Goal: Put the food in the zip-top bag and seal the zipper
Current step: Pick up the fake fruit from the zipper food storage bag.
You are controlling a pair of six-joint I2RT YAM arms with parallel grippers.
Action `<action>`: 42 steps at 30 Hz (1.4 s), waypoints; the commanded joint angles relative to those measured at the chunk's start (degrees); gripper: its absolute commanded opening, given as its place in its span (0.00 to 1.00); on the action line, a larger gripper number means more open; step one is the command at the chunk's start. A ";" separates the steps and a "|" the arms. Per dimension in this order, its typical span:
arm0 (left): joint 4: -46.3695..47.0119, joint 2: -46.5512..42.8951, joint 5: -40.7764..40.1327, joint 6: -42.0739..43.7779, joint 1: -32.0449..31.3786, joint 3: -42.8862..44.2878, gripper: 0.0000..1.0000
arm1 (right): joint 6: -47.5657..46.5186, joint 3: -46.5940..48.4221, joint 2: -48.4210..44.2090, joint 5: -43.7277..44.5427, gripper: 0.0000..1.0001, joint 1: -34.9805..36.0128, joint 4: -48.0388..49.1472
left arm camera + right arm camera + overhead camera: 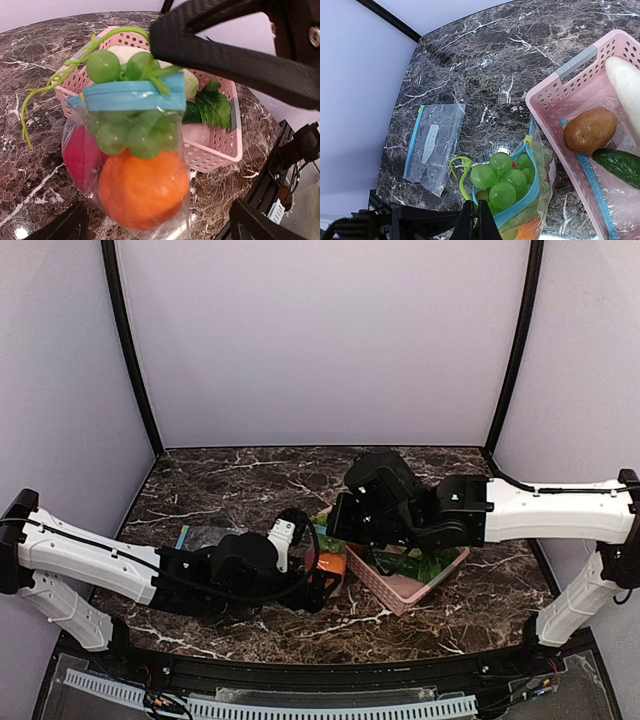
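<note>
Left fingers (260, 222) spread wide either side of the zip-top bag (75, 132), gripping nothing. Right fingers (469, 220) pinched shut on its zipper (536, 185). Grape bunch (130, 135) and orange (140, 192) inside, at the pink basket's (220, 150) 9 o'clock.

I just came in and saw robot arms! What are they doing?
The right hand pinches the light blue zipper of a clear plastic zip-top bag. Inside sit a round orange toy fruit, a red toy fruit and a green grape bunch poking out the top. The left hand is open. The zipper isn't sealed yet.
</note>
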 commanded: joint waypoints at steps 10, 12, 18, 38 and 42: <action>-6.60 5.59 -1.83 -3.62 3.76 5.33 1.00 | 0.12 5.49 3.46 -0.82 0.00 -0.01 3.01; -8.63 6.53 -2.19 -4.07 3.78 5.99 1.00 | -0.02 5.94 3.82 -0.81 0.00 0.00 2.99; -16.67 9.79 -5.45 -5.10 3.79 8.26 1.00 | 0.18 6.49 4.83 -1.41 0.00 0.08 3.45; -9.49 9.54 -2.85 4.37 3.79 4.36 0.43 | -0.53 5.85 5.15 -1.58 0.00 0.07 3.88; -7.07 9.21 -0.47 7.69 3.71 1.32 0.36 | -2.01 5.91 4.23 -1.14 0.00 -0.52 3.63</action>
